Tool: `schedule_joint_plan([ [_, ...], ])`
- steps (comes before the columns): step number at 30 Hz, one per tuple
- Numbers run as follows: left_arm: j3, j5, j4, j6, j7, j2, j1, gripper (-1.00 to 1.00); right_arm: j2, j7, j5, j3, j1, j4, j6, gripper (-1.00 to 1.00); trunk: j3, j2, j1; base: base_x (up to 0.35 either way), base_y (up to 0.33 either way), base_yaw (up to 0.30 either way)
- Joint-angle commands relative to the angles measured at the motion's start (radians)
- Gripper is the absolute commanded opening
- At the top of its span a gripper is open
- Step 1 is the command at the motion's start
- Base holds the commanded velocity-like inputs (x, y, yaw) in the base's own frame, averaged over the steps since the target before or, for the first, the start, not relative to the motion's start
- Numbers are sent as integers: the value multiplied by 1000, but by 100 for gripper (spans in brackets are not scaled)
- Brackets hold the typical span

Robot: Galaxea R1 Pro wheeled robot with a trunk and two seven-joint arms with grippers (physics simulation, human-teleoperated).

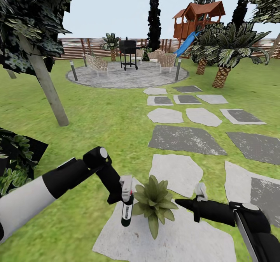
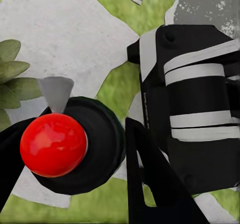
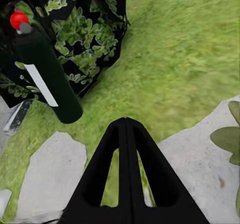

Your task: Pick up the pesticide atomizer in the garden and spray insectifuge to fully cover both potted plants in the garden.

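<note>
Pesticide atomizer (image 1: 127,207) held in left gripper (image 1: 123,199), beside potted plant (image 1: 154,202).

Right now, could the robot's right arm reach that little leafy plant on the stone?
Probably yes. The right hand hangs just beside the potted plant with nothing between them. The left hand holds the pesticide atomizer on the plant's other side.

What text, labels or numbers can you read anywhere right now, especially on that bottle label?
No readable text in any view.
Pesticide atomizer, held in the left gripper: its white label shows faint dark marks in the head view, too small and blurred to read; in the right wrist view the label is a blank white strip.
Right gripper, potted plant, stepping stones, grill, playhouse: no markings visible.
</note>
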Motion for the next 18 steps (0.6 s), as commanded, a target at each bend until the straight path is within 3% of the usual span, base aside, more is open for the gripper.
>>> schedule_joint_plan([
  [1,-6,-6,0,11,-7,0,-1,-100,2,2,0,24,-1,0,9,-100,-1,0,0,0,0,0],
  [3,-10,-6,1,11,-7,0,-1,-100,17,1,0,39,-1,0,9,-100,-1,0,0,0,0,0],
  [8,-55,-5,24,11,-7,-2,-1,-100,91,-2,1,50,-1,0,10,-100,-1,0,0,0,0,0],
  [12,-75,-6,85,11,-6,-33,-1,-100,105,-2,1,51,-1,0,11,-100,-1,0,0,0,0,0],
  [16,-124,-8,163,11,-5,-88,-1,-100,107,-2,1,51,-1,0,11,-100,-1,0,0,0,0,0],
  [18,-132,-12,192,11,-5,-103,-2,-100,107,0,1,52,-1,0,11,-100,-1,0,0,0,0,0],
])
